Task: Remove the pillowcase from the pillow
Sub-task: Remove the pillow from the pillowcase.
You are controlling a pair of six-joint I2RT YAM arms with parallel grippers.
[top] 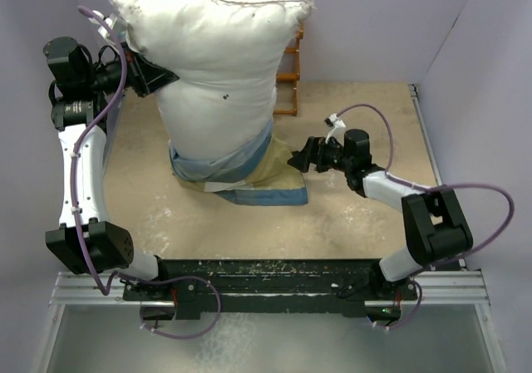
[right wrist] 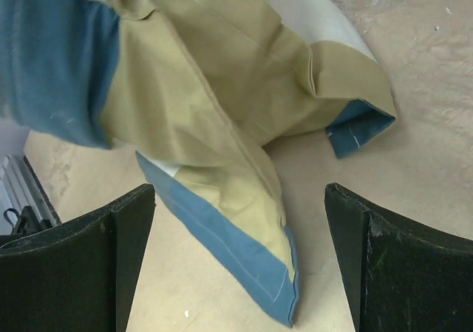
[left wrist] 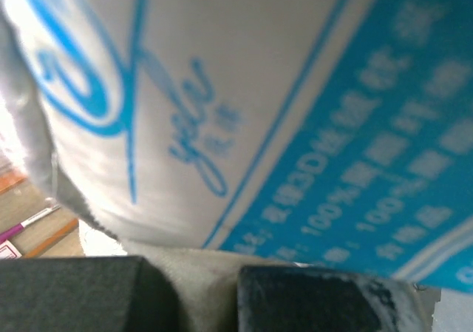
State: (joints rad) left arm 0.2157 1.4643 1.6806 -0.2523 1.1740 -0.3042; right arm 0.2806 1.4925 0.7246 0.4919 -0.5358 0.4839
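Note:
The white pillow (top: 216,53) stands upright at the back of the table. The tan, cream and blue pillowcase (top: 241,178) is bunched around its lower end on the table. My left gripper (top: 158,78) is shut on the pillow's left side, high up. In the left wrist view a fold of white fabric sits between the fingers of the left gripper (left wrist: 207,295), under the pillow's blue printed label (left wrist: 355,169). My right gripper (top: 301,157) is open, low, just right of the pillowcase. In the right wrist view a blue-edged tan corner of the pillowcase (right wrist: 244,221) lies between the right gripper's (right wrist: 240,265) spread fingers.
An orange wooden rack (top: 291,74) stands behind the pillow at the back wall. Purple walls close the table at the back and both sides. The beige tabletop (top: 349,223) shows in front of the pillowcase. A metal rail (top: 424,140) runs along the right edge.

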